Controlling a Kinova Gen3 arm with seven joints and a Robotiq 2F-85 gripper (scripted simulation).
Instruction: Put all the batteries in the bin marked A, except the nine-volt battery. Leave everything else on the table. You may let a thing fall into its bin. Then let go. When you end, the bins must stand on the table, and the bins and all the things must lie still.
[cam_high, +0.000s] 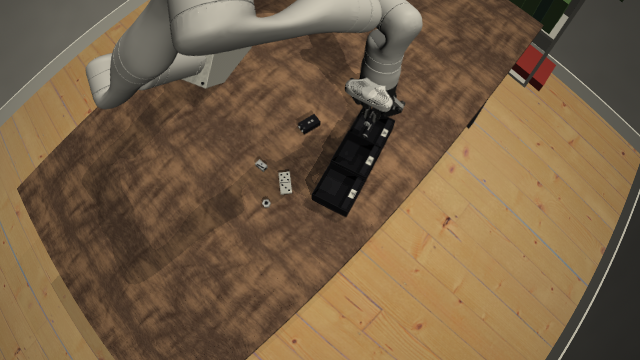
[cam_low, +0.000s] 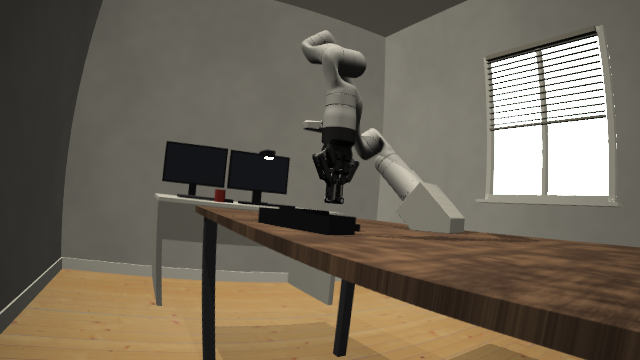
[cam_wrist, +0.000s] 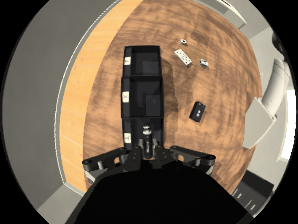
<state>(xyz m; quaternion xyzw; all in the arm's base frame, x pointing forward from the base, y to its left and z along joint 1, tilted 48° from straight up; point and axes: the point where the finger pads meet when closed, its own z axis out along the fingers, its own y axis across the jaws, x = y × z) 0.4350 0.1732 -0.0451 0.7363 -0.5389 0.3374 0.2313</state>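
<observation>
My gripper (cam_high: 368, 126) hangs over the far bin (cam_high: 372, 131) of a row of three black bins (cam_high: 354, 162) near the table's right edge. It is shut on a small, thin battery, mostly hidden between the fingers. In the wrist view the fingertips stand above the nearest bin (cam_wrist: 148, 124) of the row. From the side, the gripper (cam_low: 334, 198) is a little above the bins (cam_low: 308, 221). Each bin carries a small white label, too small to read. A black nine-volt battery (cam_high: 308, 123) lies on the table left of the bins and also shows in the wrist view (cam_wrist: 197, 111).
A white domino (cam_high: 285, 182), a small grey block (cam_high: 260, 164) and a metal nut (cam_high: 266, 202) lie left of the near bin. The arm's base (cam_high: 207, 70) stands at the back of the table. The table edge runs close along the bins' right side.
</observation>
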